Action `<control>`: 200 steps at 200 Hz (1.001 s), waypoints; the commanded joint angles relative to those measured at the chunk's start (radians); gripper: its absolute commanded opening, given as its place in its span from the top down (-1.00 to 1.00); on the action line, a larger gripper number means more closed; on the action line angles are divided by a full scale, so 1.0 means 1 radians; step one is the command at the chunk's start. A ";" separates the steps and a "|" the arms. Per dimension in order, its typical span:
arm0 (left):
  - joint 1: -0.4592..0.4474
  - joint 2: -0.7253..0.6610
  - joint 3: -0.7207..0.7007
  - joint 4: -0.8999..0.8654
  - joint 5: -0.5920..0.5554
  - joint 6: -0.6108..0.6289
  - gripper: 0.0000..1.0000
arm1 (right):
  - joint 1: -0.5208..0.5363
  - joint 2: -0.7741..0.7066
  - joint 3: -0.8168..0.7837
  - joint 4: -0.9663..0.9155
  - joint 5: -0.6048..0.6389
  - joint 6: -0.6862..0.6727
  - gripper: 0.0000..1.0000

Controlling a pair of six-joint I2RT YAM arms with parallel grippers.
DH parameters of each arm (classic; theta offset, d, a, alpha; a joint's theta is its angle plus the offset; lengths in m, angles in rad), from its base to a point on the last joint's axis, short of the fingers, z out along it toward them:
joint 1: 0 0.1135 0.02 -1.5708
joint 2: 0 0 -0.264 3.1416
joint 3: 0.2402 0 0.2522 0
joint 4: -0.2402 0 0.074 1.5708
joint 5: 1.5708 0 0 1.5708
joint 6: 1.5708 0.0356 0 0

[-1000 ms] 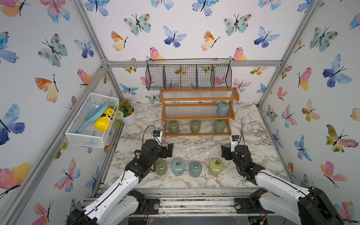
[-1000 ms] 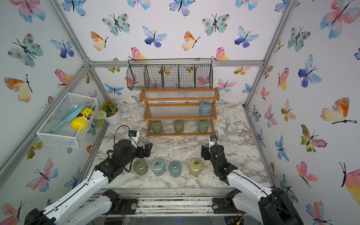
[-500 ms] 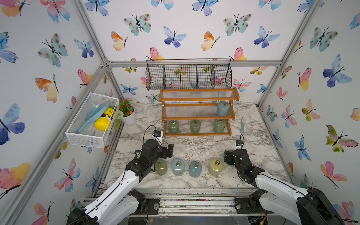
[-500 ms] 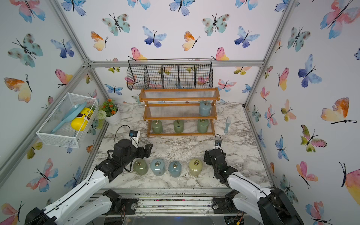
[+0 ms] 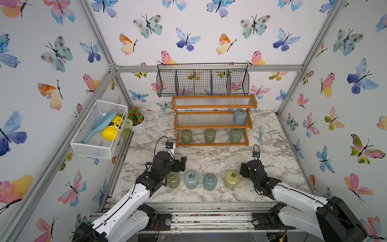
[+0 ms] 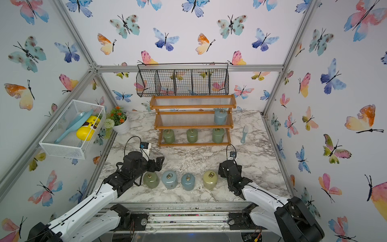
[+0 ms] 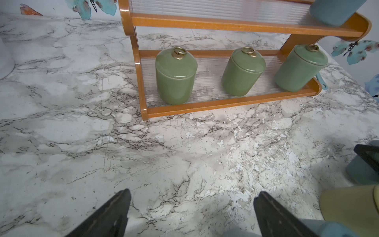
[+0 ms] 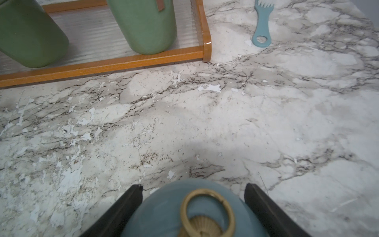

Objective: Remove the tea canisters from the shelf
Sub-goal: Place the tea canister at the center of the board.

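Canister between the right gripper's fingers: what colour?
Pale blue canister, gold ring pull; shows best in the right wrist view.

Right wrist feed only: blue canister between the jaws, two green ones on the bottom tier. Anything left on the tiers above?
Observer: One pale blue canister, at the right end of the middle tier of the shelf.
Operator: My right gripper is busy with the held blue canister. Is the left arm free?
Observer: Yes: the left gripper is open and empty.
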State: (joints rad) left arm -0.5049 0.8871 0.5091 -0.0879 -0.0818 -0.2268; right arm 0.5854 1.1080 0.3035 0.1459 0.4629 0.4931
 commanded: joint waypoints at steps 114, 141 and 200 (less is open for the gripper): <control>0.004 0.002 -0.005 0.013 0.009 0.007 -0.97 | 0.025 -0.027 0.033 -0.058 0.019 0.045 -0.71; 0.004 0.003 0.001 0.010 0.010 0.010 -0.97 | 0.027 -0.035 0.035 -0.070 0.014 0.050 -0.73; 0.004 -0.005 0.008 0.010 0.013 0.010 -0.97 | 0.036 -0.040 0.041 -0.091 0.008 0.054 -0.73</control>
State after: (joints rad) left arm -0.5049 0.8894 0.5068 -0.0868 -0.0811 -0.2253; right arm 0.6109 1.0798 0.3176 0.0856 0.4709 0.5320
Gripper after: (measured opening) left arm 0.984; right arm 0.864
